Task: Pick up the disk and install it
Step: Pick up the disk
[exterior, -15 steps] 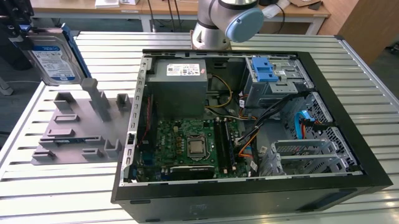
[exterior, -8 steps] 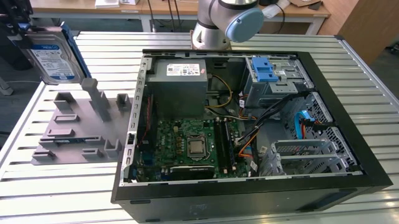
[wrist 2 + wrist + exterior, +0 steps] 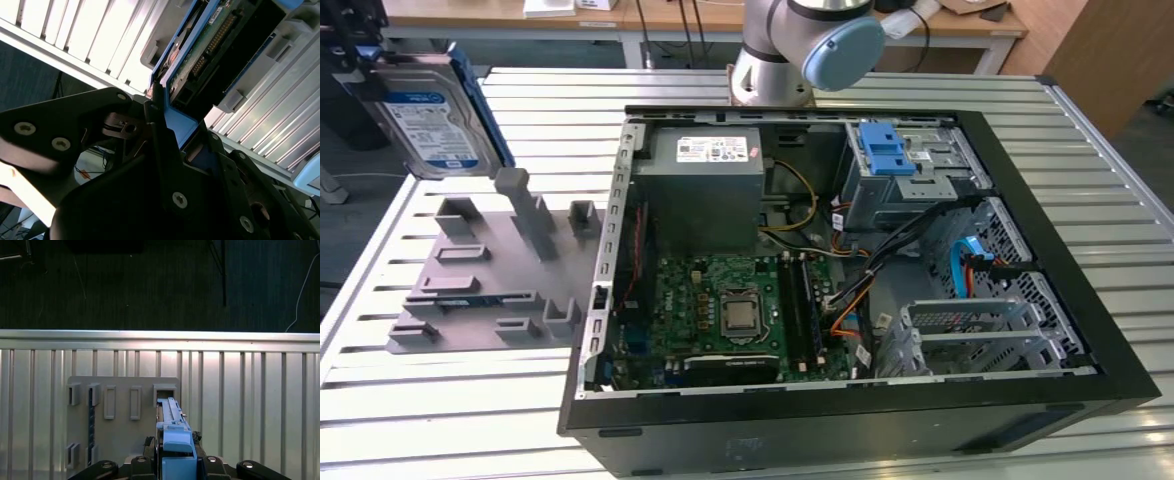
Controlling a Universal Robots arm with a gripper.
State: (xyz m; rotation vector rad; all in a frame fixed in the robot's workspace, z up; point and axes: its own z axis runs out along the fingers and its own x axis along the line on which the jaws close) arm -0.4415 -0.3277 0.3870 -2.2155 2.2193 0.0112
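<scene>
The disk [image 3: 434, 118], a silver hard drive with a blue-and-white label and a blue carrier frame, hangs upright in the air at the exterior view's far left, above the grey holder plate [image 3: 480, 270]. My gripper [image 3: 368, 70] is shut on its upper edge. In the first wrist view the disk [image 3: 172, 432] shows edge-on between the black fingers, over the plate's slots [image 3: 120, 410], with my gripper [image 3: 175, 462] clamped on its blue frame. The second wrist view shows the disk's circuit-board side [image 3: 210, 45] and my gripper [image 3: 167, 125] closed on the blue frame.
An open computer case [image 3: 1067, 330] lies on the slatted metal table [image 3: 454, 420]. Inside are a grey drive cage with a blue latch [image 3: 901, 160], a power-supply box [image 3: 707, 175], a motherboard [image 3: 734, 310] and loose cables. The arm's base [image 3: 781, 50] stands behind the case.
</scene>
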